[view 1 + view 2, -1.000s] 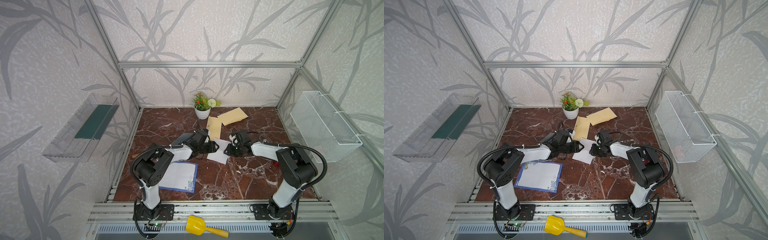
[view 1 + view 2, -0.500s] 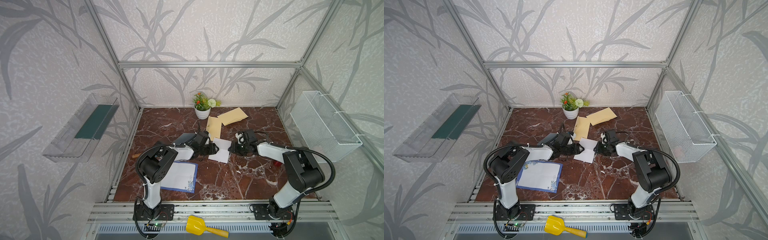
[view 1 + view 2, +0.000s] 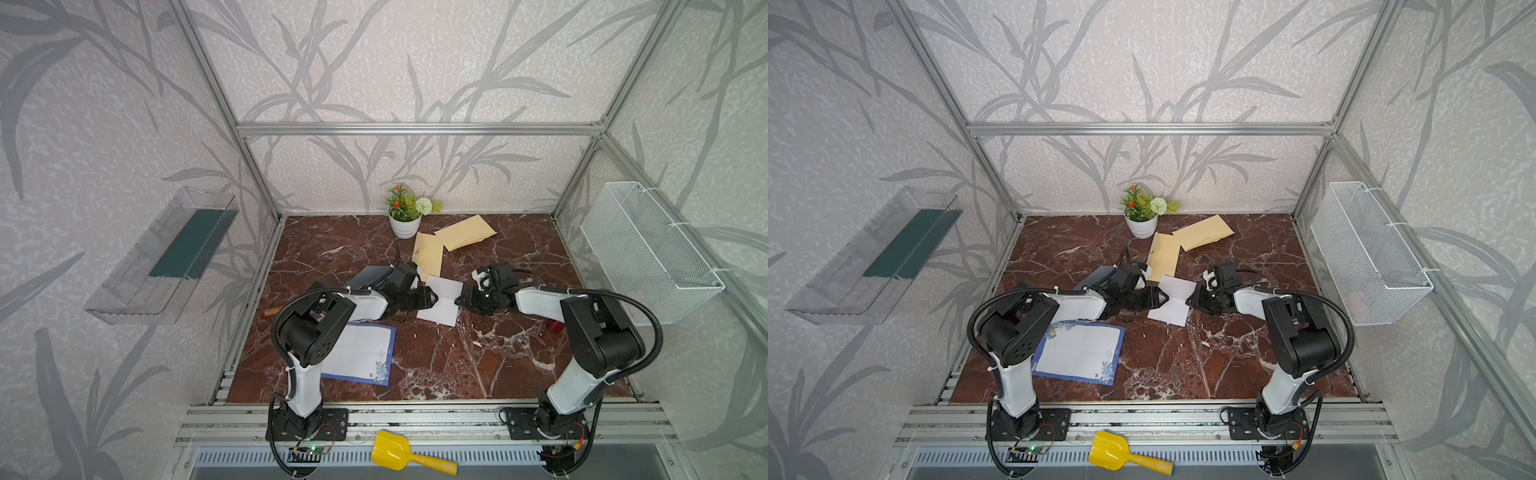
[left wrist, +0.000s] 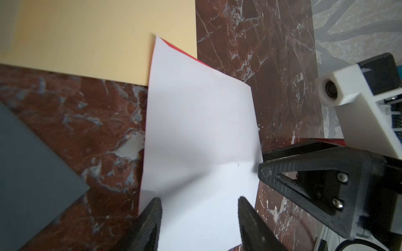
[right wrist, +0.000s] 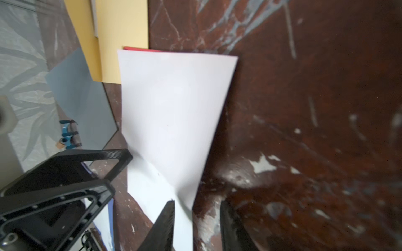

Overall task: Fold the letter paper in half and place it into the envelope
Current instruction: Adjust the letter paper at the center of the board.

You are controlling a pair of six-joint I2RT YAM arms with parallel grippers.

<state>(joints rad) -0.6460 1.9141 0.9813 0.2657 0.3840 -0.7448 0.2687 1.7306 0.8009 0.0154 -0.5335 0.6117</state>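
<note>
1. Scoop (image 3: 390, 449): yellow plastic, on the near rail outside the marble floor (image 3: 478, 357).
2. Bordered sheet (image 3: 360, 353): white with a blue floral edge, flat, near left.
3. Shelf (image 3: 137, 286): clear plastic trough on the left wall, holding a flat dark green strip (image 3: 189, 245).
4. Basket (image 3: 648, 253): white wire mesh on the right wall; its contents cannot be made out.
5. Paper (image 3: 441, 300): white rectangle at mid-floor, red underside showing at the far edge. Its long axis runs near to far, the far end leaning slightly right. A crease crosses it left to right, and it tents slightly there.
6. Left gripper (image 3: 433, 297): at the paper's left edge by the crease, fingers (image 4: 152, 219) spread, nothing clamped.
7. Right gripper (image 3: 458, 300): at the right edge, jaws apart, released.
8. Grey sheet (image 3: 371, 274): under the left arm.
9. Envelopes: two, tan, flat. The nearer (image 3: 428, 253) is overlapped by the paper's far left corner; the farther (image 3: 465, 232) lies beyond it to the right.
10. Pot (image 3: 404, 227): white, round, holding greenery with orange and white blooms, by the far wall.
</note>
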